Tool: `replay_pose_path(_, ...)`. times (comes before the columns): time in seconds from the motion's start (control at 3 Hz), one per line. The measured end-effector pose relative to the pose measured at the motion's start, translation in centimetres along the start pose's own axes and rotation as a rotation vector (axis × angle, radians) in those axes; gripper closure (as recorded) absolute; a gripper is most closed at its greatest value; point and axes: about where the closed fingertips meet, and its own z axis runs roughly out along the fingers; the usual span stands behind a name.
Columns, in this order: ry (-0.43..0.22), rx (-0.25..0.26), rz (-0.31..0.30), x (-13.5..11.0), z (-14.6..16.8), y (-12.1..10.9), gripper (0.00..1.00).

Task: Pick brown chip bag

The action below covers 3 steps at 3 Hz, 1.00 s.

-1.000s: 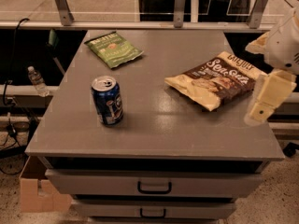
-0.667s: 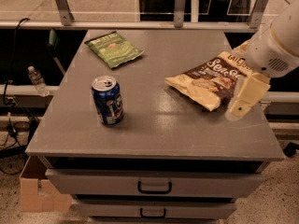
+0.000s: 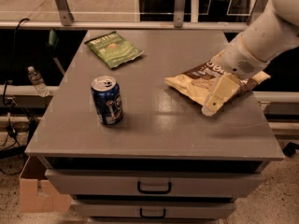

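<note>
The brown chip bag (image 3: 190, 82) lies flat on the right part of the grey cabinet top (image 3: 154, 129). It has a dark brown centre with white lettering and pale cream edges. My gripper (image 3: 214, 101) comes in from the upper right on a white arm (image 3: 261, 36). It hangs low over the front middle of the bag and covers much of the bag's centre and lettering. Whether it touches the bag I cannot tell.
A smaller green chip bag (image 3: 113, 49) lies at the back left of the top. A blue drink can (image 3: 107, 101) stands upright at the front left. The cabinet has drawers (image 3: 154, 186) below. A water bottle (image 3: 36, 80) and a cardboard box (image 3: 39, 190) are off to the left.
My arm and gripper have moved left from beyond the table's right edge to over the brown chip bag. The bag, the can and the green bag have not moved.
</note>
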Motion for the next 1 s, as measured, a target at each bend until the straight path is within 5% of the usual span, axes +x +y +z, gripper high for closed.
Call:
replay_pose_path(0.33,0.003,-0.048,0.046,0.2,2.5,-0.8,0.15)
replay_pose_path(1.0,0.007,-0.092,0.086,0.2,4.6,-1.5,0.62)
